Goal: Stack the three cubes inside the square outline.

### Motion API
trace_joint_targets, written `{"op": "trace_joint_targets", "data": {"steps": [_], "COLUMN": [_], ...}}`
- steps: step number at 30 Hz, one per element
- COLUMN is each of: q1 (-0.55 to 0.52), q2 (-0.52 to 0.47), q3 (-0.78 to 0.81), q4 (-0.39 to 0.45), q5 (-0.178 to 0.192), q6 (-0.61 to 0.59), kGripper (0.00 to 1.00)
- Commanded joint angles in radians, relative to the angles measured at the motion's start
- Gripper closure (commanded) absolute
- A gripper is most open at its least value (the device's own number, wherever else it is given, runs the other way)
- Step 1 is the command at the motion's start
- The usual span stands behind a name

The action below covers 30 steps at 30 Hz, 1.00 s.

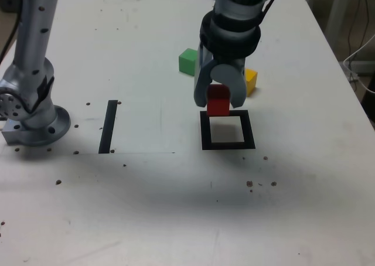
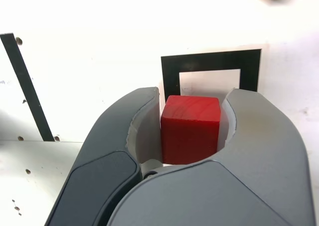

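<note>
The gripper (image 1: 220, 99) is clamped on the red cube (image 1: 218, 99), one jaw on each of two opposite side faces, and holds it in the air at the centre of the exterior view, over the far edge of the square outline (image 1: 228, 146). In the wrist view the red cube (image 2: 190, 129) sits squarely between the jaws, with the outline's white centre showing just beyond it.

The block looks like painted wood: faint grain lines show on its top face. I judge it light, rigid and not fragile, with a matte surface that should not slip between the pads. Flat parallel sides make the present hold a sound one; taking it by the corners would let it twist.

The green cube (image 1: 188, 61) rests on the white table (image 1: 146, 207) in the upper middle of the exterior view, and the yellow cube (image 1: 251, 81) lies just right of the gripper, partly hidden behind it. Both are outside the outline. A straight black strip (image 1: 108, 126) lies at left centre.
</note>
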Motion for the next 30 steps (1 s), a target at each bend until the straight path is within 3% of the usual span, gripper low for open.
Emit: {"op": "trace_joint_targets", "data": {"steps": [1,7,19,30], "q1": [0.003,0.004,0.018,0.019], "q2": [0.001,0.024,0.073,0.076], "q3": [0.005,0.004,0.005,0.021], "q4": [-0.007,-0.019,-0.057,-0.075], "q5": [-0.012,-0.041,-0.042,-0.067], "q6": [-0.004,-0.007,-0.012,-0.013], "kGripper": [0.78,0.78,0.77,0.76]}}
